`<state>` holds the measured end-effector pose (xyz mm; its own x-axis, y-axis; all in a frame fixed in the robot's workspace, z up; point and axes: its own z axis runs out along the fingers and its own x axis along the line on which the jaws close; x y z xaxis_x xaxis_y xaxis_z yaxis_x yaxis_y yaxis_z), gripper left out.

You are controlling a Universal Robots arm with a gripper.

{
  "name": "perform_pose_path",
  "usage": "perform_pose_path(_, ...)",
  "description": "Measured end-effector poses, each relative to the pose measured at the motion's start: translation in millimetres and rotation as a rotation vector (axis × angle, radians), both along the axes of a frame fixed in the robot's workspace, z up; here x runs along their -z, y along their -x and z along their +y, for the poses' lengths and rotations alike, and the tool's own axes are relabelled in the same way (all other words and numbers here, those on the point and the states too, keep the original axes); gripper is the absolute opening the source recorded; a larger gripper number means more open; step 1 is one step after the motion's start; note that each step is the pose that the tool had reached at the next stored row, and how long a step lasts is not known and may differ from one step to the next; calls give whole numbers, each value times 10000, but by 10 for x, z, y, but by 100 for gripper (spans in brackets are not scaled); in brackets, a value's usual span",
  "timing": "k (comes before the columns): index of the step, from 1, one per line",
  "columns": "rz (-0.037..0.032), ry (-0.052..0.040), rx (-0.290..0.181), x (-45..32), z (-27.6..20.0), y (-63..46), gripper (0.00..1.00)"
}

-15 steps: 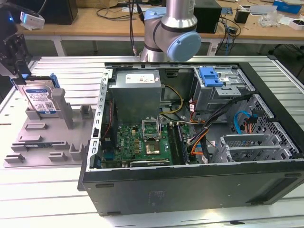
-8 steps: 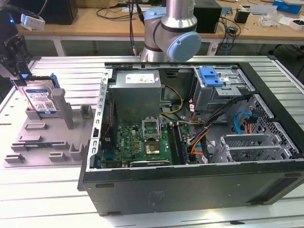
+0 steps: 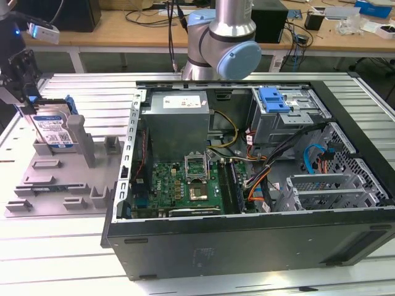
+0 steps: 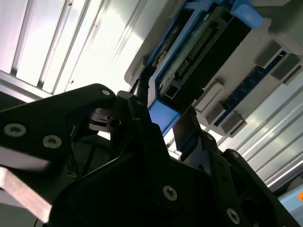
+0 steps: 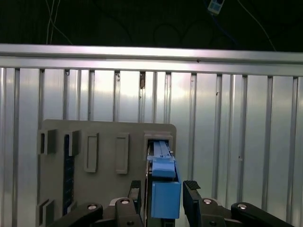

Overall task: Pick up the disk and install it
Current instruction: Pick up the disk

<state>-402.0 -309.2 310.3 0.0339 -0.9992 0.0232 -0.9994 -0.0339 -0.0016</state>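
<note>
**Gripper straddles the disk in its holder**

The gripper (image 5: 163, 190) hangs open directly over the disk (image 3: 53, 128), which stands on edge in a slot of the grey holder (image 3: 68, 182). In the first wrist view its two black fingers (image 5: 191, 191) flank the disk's blue bracket, one on each side, with thin gaps showing, so nothing is clamped. The disk's top edge sits between the fingertips. The open computer case (image 3: 247, 246) lies well apart from the gripper, towards the exterior view's right.
</note>
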Motion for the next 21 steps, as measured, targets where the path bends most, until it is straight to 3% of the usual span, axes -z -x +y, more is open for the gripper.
perform_pose_path(9, 1, -37, -2, 73, 0, 0, 48)
perform_pose_path(21, 1, -38, -1, 103, -3, 0, 48)
